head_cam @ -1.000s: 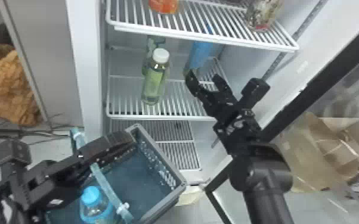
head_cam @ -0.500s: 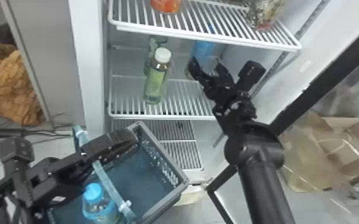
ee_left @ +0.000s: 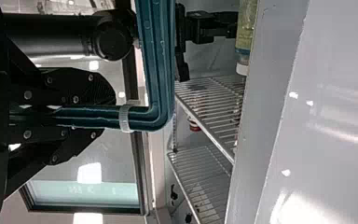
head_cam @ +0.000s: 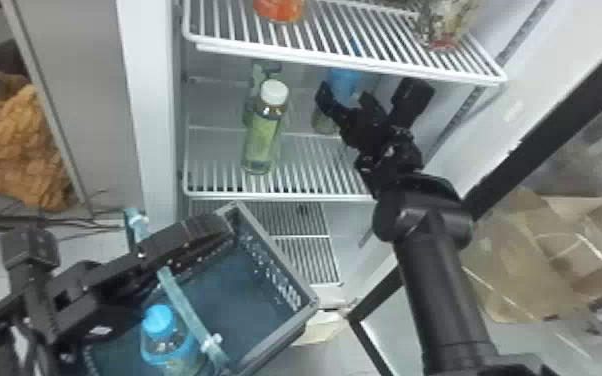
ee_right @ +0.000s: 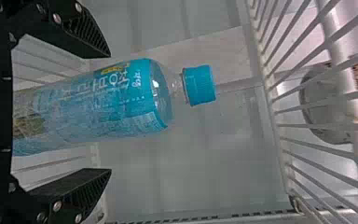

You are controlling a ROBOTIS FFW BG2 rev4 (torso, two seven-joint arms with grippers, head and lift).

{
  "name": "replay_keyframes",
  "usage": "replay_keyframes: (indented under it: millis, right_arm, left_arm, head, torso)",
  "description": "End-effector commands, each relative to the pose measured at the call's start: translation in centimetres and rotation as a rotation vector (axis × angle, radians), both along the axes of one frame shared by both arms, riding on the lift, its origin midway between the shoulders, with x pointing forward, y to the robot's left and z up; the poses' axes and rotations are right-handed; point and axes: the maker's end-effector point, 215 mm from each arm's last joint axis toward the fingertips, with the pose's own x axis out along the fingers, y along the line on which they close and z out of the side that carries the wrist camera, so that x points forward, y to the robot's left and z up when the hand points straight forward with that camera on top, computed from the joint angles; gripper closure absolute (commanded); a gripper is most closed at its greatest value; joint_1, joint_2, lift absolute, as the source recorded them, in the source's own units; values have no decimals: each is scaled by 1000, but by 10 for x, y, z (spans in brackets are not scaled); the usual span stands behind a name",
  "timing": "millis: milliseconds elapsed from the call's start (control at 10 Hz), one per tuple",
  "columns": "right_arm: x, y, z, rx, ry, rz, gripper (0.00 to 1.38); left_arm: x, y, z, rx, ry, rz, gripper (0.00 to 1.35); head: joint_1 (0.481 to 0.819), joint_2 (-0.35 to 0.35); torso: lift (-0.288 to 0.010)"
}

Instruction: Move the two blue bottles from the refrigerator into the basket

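Clamping the teal handle (head_cam: 185, 300) of the basket (head_cam: 279, 257), the left gripper (head_cam: 215, 230) is in front of the refrigerator (head_cam: 150, 100), to its left in the head view; the left wrist view shows the handle pinched between the fingers, which the head view leaves hard to make out. One blue-capped bottle (head_cam: 159, 322) stands in the basket, in front of the refrigerator. Inside the refrigerator, on the middle shelf, is a white-capped bottle with a green label (head_cam: 264, 135). To its right, on that shelf, the second blue bottle (head_cam: 343, 82) is partly hidden behind the right gripper (head_cam: 346, 97) in the head view. The right wrist view shows its blue cap and label plainly, with the fingers apart on either side. Right of the refrigerator's open door lies a cardboard box (head_cam: 555, 250).
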Motion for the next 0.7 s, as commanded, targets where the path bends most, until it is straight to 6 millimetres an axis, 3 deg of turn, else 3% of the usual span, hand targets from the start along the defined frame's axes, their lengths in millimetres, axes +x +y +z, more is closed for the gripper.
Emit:
replay_keyframes:
  millis: [0, 100, 200, 600]
  right_arm:
    - [4, 3, -12, 0, 59, 11, 556]
    - [3, 5, -17, 4, 83, 18, 1026]
    - [1, 7, -22, 10, 99, 23, 1263]
    - [-11, 8, -3, 1, 48, 30, 1283]
  left_arm:
    - [1, 0, 1, -1, -3, 0, 1181]
    - [1, 0, 1, -1, -3, 0, 1181]
    - [1, 0, 1, -1, -3, 0, 1181]
    - [0, 0, 1, 0, -2, -2, 1181]
  head:
    - [695, -290]
    - [695, -287]
    - [695, -284]
    - [695, -281]
  torso:
    - [-216]
    - [-216]
    - [-216]
    - [-216]
